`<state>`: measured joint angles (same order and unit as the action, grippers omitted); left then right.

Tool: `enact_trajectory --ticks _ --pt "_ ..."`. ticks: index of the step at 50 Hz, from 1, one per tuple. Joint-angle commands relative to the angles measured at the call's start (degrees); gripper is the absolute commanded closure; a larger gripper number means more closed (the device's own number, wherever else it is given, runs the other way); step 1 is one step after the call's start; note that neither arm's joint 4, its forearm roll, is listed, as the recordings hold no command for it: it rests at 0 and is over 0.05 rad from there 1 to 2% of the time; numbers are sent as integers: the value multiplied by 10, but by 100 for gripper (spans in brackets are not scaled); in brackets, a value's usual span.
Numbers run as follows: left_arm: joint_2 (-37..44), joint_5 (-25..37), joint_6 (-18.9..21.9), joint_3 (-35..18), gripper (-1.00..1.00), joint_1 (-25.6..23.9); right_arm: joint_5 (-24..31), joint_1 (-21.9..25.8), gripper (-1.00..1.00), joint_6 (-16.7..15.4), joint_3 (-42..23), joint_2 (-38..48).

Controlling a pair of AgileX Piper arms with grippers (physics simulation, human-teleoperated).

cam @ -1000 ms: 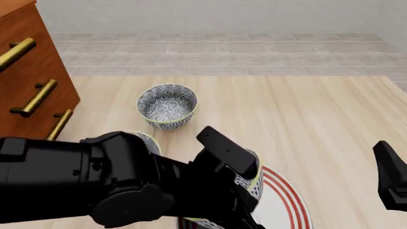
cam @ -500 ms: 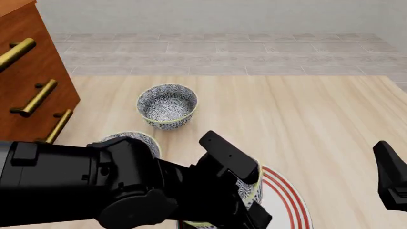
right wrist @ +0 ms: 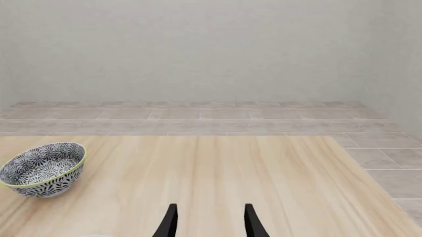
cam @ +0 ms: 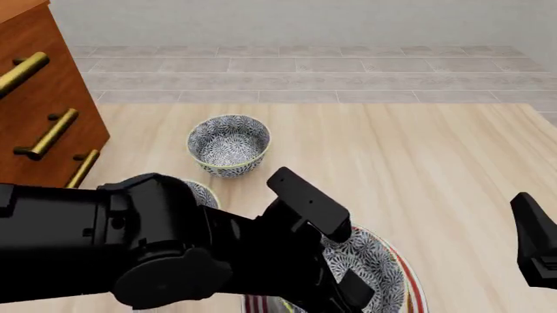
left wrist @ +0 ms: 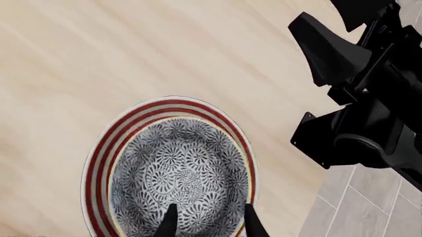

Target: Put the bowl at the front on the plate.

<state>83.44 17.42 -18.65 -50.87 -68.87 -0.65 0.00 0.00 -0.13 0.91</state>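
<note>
The patterned bowl [left wrist: 181,180] sits upright inside the red-ringed plate [left wrist: 99,160], nearly filling it. In the front view the bowl [cam: 372,266] and a sliver of the plate's rim [cam: 417,288] show at the bottom edge, partly behind my left arm. My left gripper [left wrist: 209,224] is open, its fingertips [left wrist: 169,222] over the bowl's near rim with nothing between them. In the right wrist view my right gripper [right wrist: 209,222] is open and empty above bare table, well away from the plate.
Another patterned bowl [cam: 229,145] stands at mid-table, also seen as the bowl [right wrist: 43,169] in the right wrist view. A further bowl [cam: 202,193] peeks out behind my left arm. A wooden dresser [cam: 44,111] with brass handles fills the left side. My right arm [cam: 535,251] is at the right edge.
The bowl, earlier tilted and held over the plate, now lies flat in it. My left gripper has let go and lifted slightly. The right arm has not moved.
</note>
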Motion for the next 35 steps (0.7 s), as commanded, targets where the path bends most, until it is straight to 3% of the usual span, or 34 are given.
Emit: enact_trajectory --ticks 1,11,26,35 --pt "-35 39 3 -17 -100 -2 2 0 -100 0 0 -2" --pt "-96 86 15 -24 -100 10 2 0 -100 0 0 -3" --pt "-259 166 24 -6 -100 67 2 0 -100 0 0 -2" --pt "-318 138 -5 63 -100 88 2 0 -100 0 0 -2"
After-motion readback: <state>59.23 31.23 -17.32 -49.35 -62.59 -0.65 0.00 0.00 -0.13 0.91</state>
